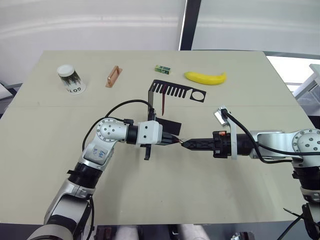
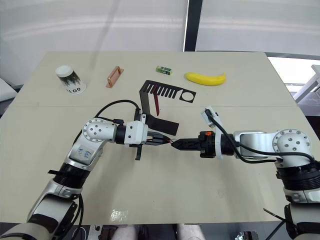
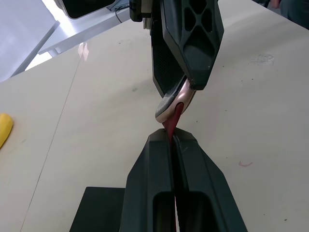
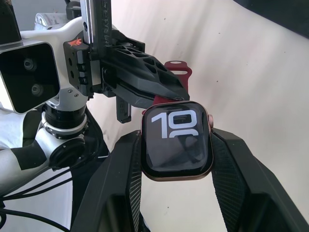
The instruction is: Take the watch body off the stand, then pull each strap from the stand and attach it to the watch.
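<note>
Above the middle of the beige tabletop (image 1: 55, 165), the robot's two tools meet tip to tip just in front of the black stand (image 1: 172, 91). The right tool (image 4: 176, 159) is closed on the watch body (image 4: 177, 146), its two black fingers pressing the case from either side, the dark face (large white numerals showing) turned toward the wrist camera. The left tool (image 3: 173, 145) has its fingers pressed together on a dark-red strap (image 3: 174, 118), whose free end reaches up to the edge of the watch body; from the right wrist, the strap's other end, with a hole in it, curls out behind the left tool. A second dark-red strap (image 1: 164, 101) hangs from the slotted top plate of the stand, whose flat base plate lies just behind the left tool. Along the far side of the tabletop sit a paper cup (image 1: 70, 79), a copper-coloured handle (image 1: 113, 76), a small green box (image 1: 162, 69) and a banana (image 1: 205, 77).
</note>
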Motion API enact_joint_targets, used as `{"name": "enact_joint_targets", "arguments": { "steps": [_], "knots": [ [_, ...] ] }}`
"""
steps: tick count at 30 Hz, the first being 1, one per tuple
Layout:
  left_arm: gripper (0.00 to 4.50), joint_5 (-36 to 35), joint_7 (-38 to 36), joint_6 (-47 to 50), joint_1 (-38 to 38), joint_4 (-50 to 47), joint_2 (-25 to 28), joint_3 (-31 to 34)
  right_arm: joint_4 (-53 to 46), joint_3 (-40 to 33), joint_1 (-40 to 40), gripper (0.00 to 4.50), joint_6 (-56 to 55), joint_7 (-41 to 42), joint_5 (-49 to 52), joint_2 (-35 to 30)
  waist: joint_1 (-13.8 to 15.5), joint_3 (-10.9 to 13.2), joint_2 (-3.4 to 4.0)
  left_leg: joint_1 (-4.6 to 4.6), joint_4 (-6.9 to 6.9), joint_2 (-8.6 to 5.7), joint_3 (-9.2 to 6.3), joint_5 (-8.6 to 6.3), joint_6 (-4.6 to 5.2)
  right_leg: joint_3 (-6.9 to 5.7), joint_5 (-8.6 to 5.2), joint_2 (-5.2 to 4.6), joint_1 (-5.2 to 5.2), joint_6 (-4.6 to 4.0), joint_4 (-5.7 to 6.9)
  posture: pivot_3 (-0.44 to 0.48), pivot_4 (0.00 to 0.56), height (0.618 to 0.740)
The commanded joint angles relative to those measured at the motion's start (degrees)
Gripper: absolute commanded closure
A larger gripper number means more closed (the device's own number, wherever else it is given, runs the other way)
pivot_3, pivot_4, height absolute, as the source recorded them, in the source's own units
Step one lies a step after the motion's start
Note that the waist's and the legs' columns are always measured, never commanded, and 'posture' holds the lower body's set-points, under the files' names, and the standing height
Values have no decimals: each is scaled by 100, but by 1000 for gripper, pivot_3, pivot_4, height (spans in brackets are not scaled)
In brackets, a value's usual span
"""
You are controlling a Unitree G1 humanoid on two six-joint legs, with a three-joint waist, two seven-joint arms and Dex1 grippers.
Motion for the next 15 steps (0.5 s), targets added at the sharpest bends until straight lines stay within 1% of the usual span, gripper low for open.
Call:
{"name": "enact_joint_targets", "arguments": {
  "steps": [1, 12, 14, 15],
  "knots": [
    [4500, -61, 105, -40, -142, -224, -116, -36, -288, 55, -58, 2989, -5, 179, 157, 62, 0, 0, 0, 0, 0, 0, 0, 0, 0, 0, 0, 0, 0, 0, 0, 0, 150, 740],
    [4500, -96, 73, -31, -137, -238, -80, -1, -181, 46, -21, 2989, -26, 75, 157, -42, 0, 0, 0, 0, 0, 0, 0, 0, 0, 0, 0, 0, 0, 0, 0, 0, 150, 740],
    [4500, -194, 8, 99, -114, -291, -32, 39, -139, 19, -17, 2989, -59, 25, 124, -70, 0, 0, 0, 0, 0, 0, 0, 0, 0, 0, 0, 0, 0, 0, 0, 0, 150, 740],
    [4197, -276, -34, 205, -97, -341, 4, 75, -125, -7, -17, 2989, -68, 28, 87, -80, 0, 0, 0, 0, 0, 0, 0, 0, 0, 0, 0, 0, 0, 0, 0, 0, 150, 740]
  ]
}}
